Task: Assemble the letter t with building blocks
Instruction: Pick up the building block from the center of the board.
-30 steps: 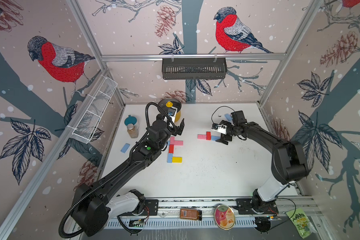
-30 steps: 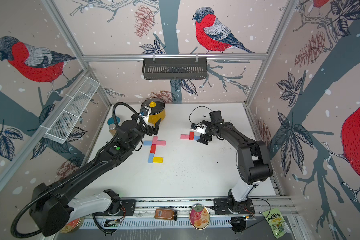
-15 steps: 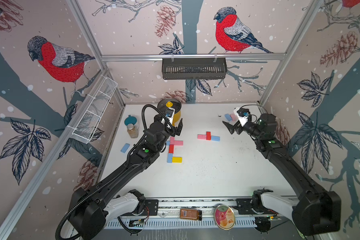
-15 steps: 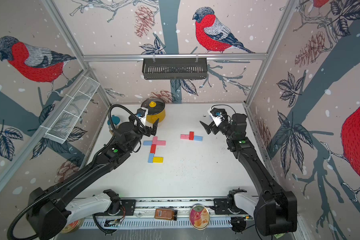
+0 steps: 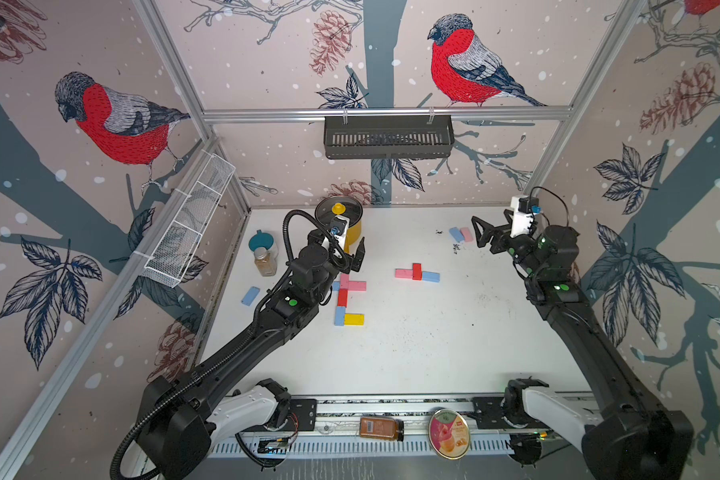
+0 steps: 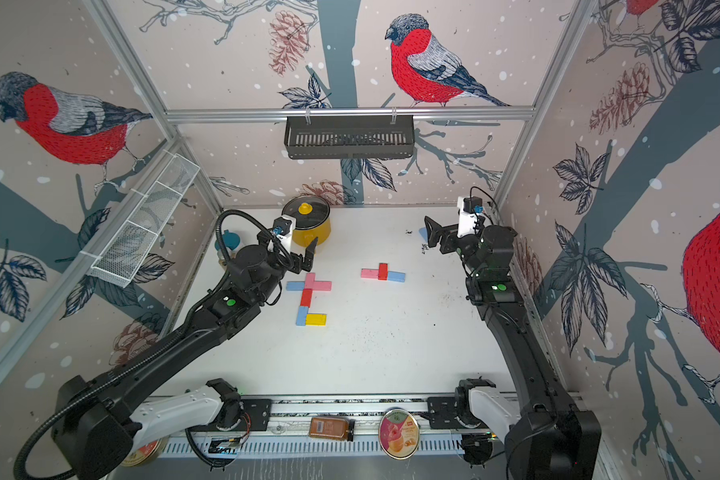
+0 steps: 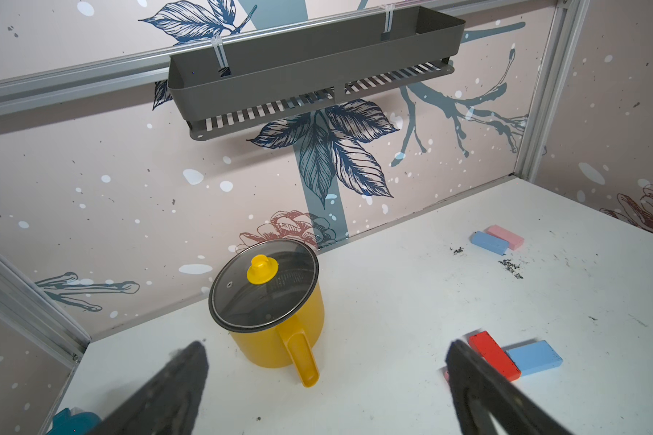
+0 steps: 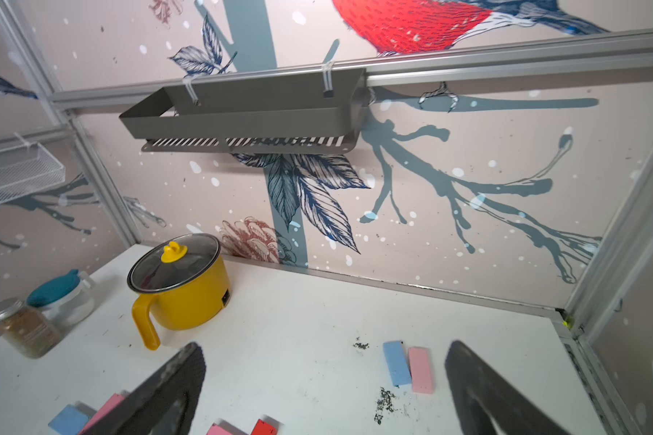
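Observation:
A figure of building blocks lies left of centre: crossed pink bricks (image 5: pixel 356 285) (image 6: pixel 321 286), a red one (image 5: pixel 342 297), a blue one (image 5: pixel 340 316) and a yellow one (image 5: pixel 353 319). My left gripper (image 5: pixel 353 254) (image 7: pixel 325 350) hovers open just behind it, empty. In mid-table a pink (image 5: pixel 403 273), a red (image 5: pixel 416 271) and a blue brick (image 5: pixel 430 276) touch in a row. A blue (image 8: pixel 396 363) and a pink brick (image 8: pixel 421 371) lie side by side at the back right, under my open, raised right gripper (image 5: pixel 478 232) (image 8: pixel 325 350). A loose blue brick (image 5: pixel 250 296) lies far left.
A lidded yellow pot (image 5: pixel 341 224) stands at the back left, with a teal-lidded jar (image 5: pixel 260 243) and a spice jar (image 5: pixel 265 262) beside it. Black crumbs (image 5: pixel 456 248) dot the back right. A dark shelf (image 5: pixel 387 137) hangs on the back wall and a wire basket (image 5: pixel 188 224) on the left wall.
My right arm has drawn back from the middle row of bricks to the back right corner and risen. My left gripper has stayed in place. No brick has moved.

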